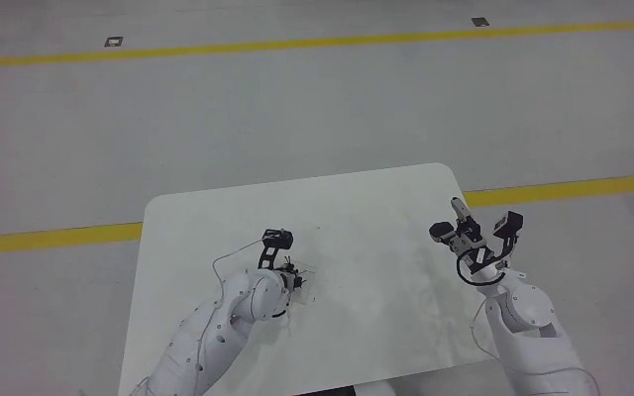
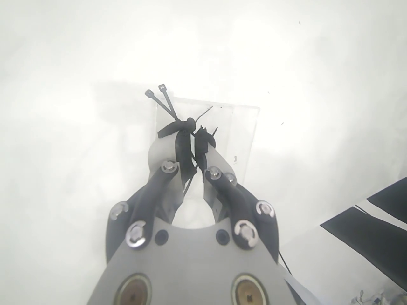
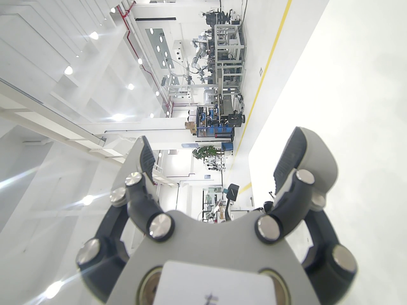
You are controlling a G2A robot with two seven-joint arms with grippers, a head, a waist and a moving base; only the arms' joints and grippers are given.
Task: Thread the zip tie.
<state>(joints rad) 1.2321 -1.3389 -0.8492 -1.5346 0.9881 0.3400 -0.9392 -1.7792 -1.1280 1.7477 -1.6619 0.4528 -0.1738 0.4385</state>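
Pinching two black zip ties between fingers pressed close together, the left claw hangs low over the table, with a clear tray lying just beyond and below its tips. The ties cross just ahead of the tips. Their heads fan out past the claw to one side, while thin tails poke out to the other side and one strand trails back between the fingers. The right claw is spread wide and empty, raised well apart from the left one and pointing off the table's edge. The step in hand looks like the pick-up, and it has caught one tie too many, so I judge the first need is to end up with a single tie. After that, the left grip should sit close behind one head, so the slot stands free and steady ahead of the tips. The right claw should take the tail near its end, where it bends least, and bring it in line with the slot. A skewed approach would likely buckle the thin tail.
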